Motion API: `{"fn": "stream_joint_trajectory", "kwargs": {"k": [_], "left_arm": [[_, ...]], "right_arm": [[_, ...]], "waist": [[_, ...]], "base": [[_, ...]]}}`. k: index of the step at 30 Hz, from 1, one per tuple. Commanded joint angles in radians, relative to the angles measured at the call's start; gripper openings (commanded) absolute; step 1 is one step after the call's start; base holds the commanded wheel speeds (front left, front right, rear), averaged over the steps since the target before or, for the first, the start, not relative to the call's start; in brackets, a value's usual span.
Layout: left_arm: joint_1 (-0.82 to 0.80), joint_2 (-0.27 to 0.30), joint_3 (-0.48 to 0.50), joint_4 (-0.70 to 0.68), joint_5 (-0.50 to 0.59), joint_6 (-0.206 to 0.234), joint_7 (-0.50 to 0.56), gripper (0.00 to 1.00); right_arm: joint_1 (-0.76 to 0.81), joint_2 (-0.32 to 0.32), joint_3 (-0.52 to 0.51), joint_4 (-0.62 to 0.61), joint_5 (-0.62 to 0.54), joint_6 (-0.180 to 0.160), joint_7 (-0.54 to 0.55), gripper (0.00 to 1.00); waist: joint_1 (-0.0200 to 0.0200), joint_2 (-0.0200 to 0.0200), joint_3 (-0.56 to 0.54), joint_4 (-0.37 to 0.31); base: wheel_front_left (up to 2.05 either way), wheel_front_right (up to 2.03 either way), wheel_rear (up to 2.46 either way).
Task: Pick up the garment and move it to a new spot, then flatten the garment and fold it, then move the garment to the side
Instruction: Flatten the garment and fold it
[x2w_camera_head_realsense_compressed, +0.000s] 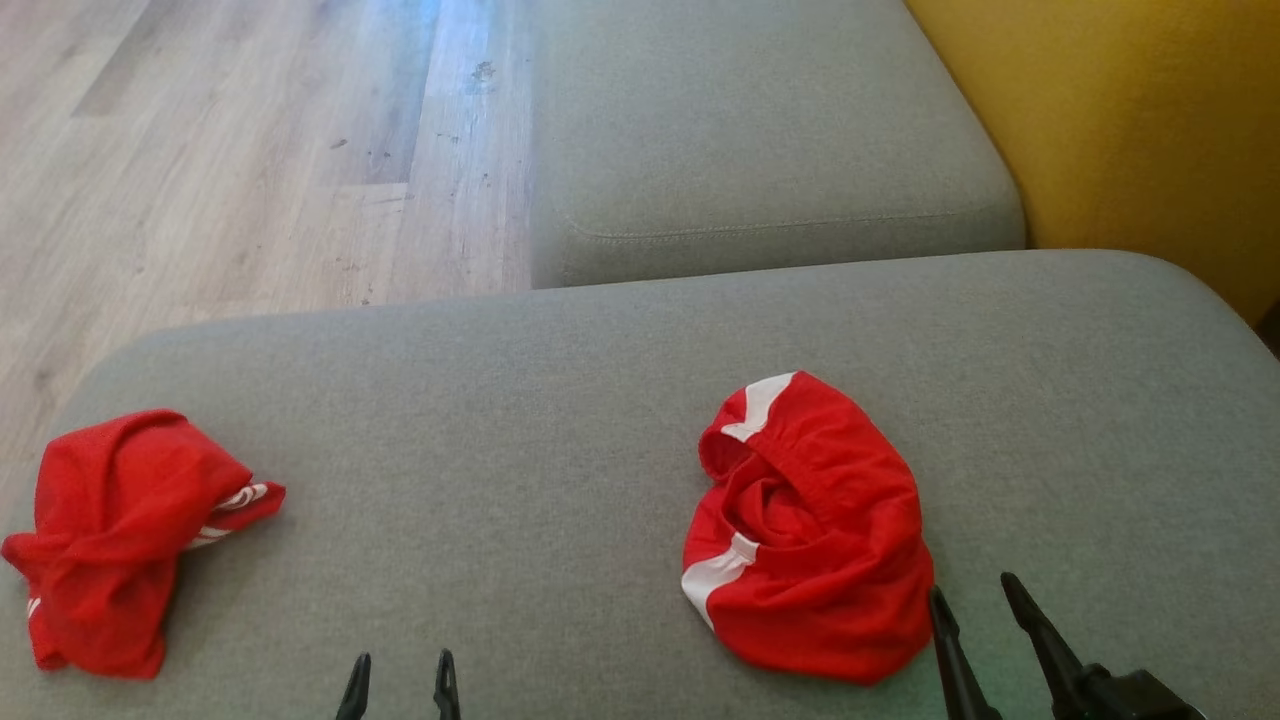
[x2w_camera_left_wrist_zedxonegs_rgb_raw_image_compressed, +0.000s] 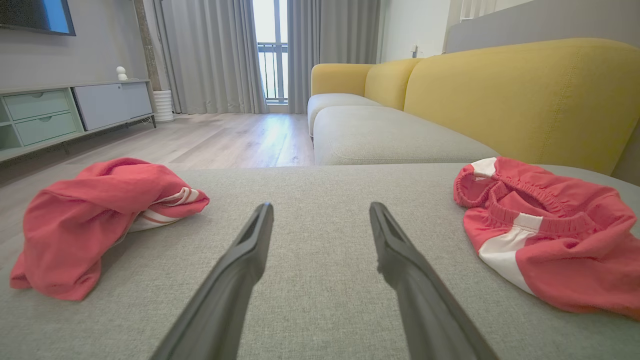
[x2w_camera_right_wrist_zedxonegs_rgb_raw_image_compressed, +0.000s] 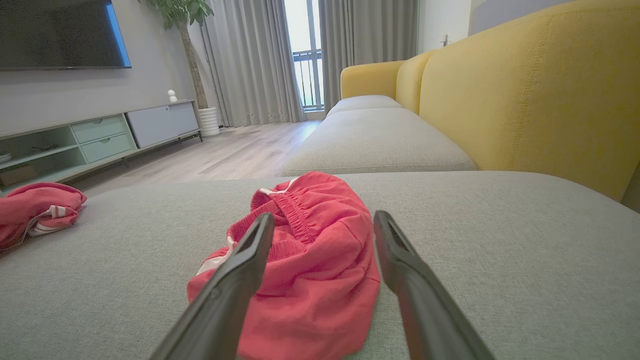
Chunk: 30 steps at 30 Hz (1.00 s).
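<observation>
1. Currently two crumpled red garments lie on the grey seat cushion (x2w_camera_head_realsense_compressed: 500, 420), well apart.
2. Right garment (x2w_camera_head_realsense_compressed: 810, 530): red shorts, white side stripe, elastic waistband facing up, bunched in a rounded heap on the cushion's right half.
3. Left garment (x2w_camera_head_realsense_compressed: 110, 540): red with thin white stripes, wadded near the cushion's left edge.
4. Right jaws: wide open, holding nothing. In the head view the fingers (x2w_camera_head_realsense_compressed: 950, 640) sit just beside the shorts' lower right edge, and one tip meets the hem line. Cannot tell if it actually touches.
5. Right wrist view: the shorts (x2w_camera_right_wrist_zedxonegs_rgb_raw_image_compressed: 310, 260) lie ahead of and between the fingers (x2w_camera_right_wrist_zedxonegs_rgb_raw_image_compressed: 240, 270). The other garment (x2w_camera_right_wrist_zedxonegs_rgb_raw_image_compressed: 35, 210) is far off to the side.
6. Left jaws: wide open, empty. The fingers (x2w_camera_head_realsense_compressed: 355, 690) are at the bottom edge of the head view, over bare cushion between the two garments.
7. Left wrist view: the fingers (x2w_camera_left_wrist_zedxonegs_rgb_raw_image_compressed: 240, 265) point across bare fabric, with the striped garment (x2w_camera_left_wrist_zedxonegs_rgb_raw_image_compressed: 85, 225) on one side and the shorts (x2w_camera_left_wrist_zedxonegs_rgb_raw_image_compressed: 550, 240) on the other, neither touched.
8. Surroundings: a second grey cushion (x2w_camera_head_realsense_compressed: 760, 140) beyond, a yellow backrest (x2w_camera_head_realsense_compressed: 1130, 120) on the right, wood floor (x2w_camera_head_realsense_compressed: 250, 150) on the left, and a low TV unit (x2w_camera_left_wrist_zedxonegs_rgb_raw_image_compressed: 75, 110) and grey curtains (x2w_camera_left_wrist_zedxonegs_rgb_raw_image_compressed: 215, 50) further back.
</observation>
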Motion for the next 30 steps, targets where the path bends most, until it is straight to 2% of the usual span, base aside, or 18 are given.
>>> {"fn": "stream_joint_trajectory", "kwargs": {"k": [1, 26, 30], "left_arm": [[-0.028, -0.017, 0.031, -0.027, 0.011, -0.003, -0.007, 1.0], [-0.043, -0.017, 0.025, 0.009, 0.009, -0.02, -0.007, 1.0], [-0.075, -0.017, 0.013, 0.016, -0.013, -0.035, -0.007, 1.0]], "right_arm": [[-0.053, -0.005, 0.018, -0.035, 0.008, -0.001, -0.004, 1.0], [-0.05, 0.002, 0.024, -0.034, 0.008, -0.001, -0.004, 1.0], [-0.055, -0.004, 0.032, -0.041, 0.007, -0.001, -0.004, 1.0]], "waist": [[0.0, 0.0, 0.001, 0.003], [0.0, 0.0, 0.005, 0.027], [0.0, 0.0, 0.021, 0.023]], "base": [[0.0, 0.0, 0.0], [0.0, 0.0, 0.0], [0.0, 0.0, 0.0]]}}
